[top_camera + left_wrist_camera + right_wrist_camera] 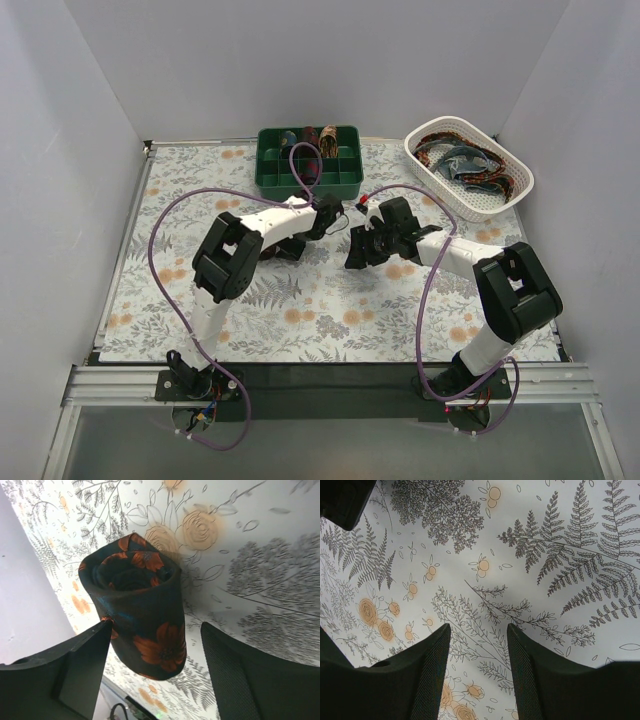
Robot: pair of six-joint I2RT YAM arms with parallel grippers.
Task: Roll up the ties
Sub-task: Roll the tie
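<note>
Clearance between coil and pincer is what we judge the coming move to turn on. In the left wrist view the dark rolled fabric necktie with orange-red flowers [137, 615] sits mid-frame between the two black fingers [75, 665] of the left gripper [156, 626]. Its jaws stand apart: the finger at lower left touches the roll's side, the one at lower right stands clear, so nothing is clamped. The roll's long axis runs away from the camera, spiral end toward the top of the frame, so the fingers flank its curved wall, not its ends. The right gripper [479, 630] is also parted, with only the fern-and-rose printed tablecloth [485, 565] between its pads and no tie in its view, so the left arm is plainly the nearer. In the top view the green plastic compartment tray [345, 180] lies at upper centre, with rolled ties [310, 135] in its back row. The white plastic basket [468, 207] of loose ties [465, 160] sits at upper right. We reckon drawing away from the roll comes next.
</note>
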